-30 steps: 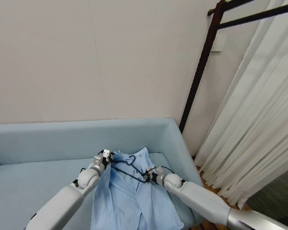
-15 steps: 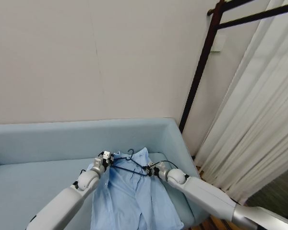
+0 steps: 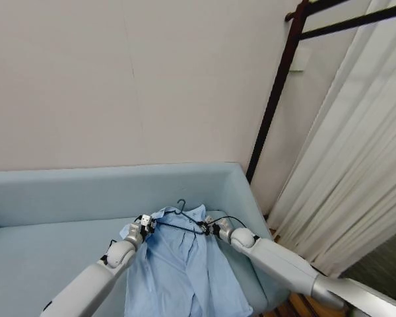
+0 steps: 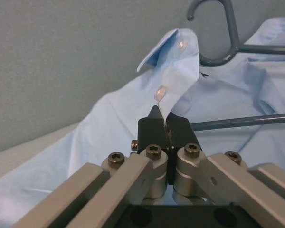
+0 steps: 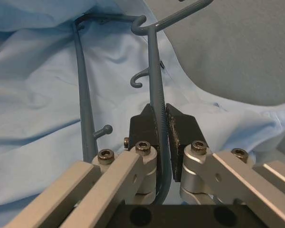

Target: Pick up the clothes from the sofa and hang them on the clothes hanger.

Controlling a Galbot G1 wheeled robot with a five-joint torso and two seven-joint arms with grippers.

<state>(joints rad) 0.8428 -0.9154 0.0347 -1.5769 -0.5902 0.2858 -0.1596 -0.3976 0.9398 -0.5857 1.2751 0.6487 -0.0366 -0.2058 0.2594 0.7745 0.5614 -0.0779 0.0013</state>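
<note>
While the pale blue sofa (image 3: 53,198) bears most of the light blue shirt (image 3: 185,277) at its right end, the dark rack (image 3: 277,92) stands at far right, well apart. A grey hanger (image 3: 180,223) lies mostly on top of the shirt, hook uppermost. Here the left gripper (image 3: 146,222) pinches the collar placket (a thin fabric edge), and the right gripper (image 3: 212,230) clamps the hanger's bar. Likely risks: fabric slipping from the left pinch, or the shirt sliding off the hanger's left end if the arms tilt unevenly.
</note>
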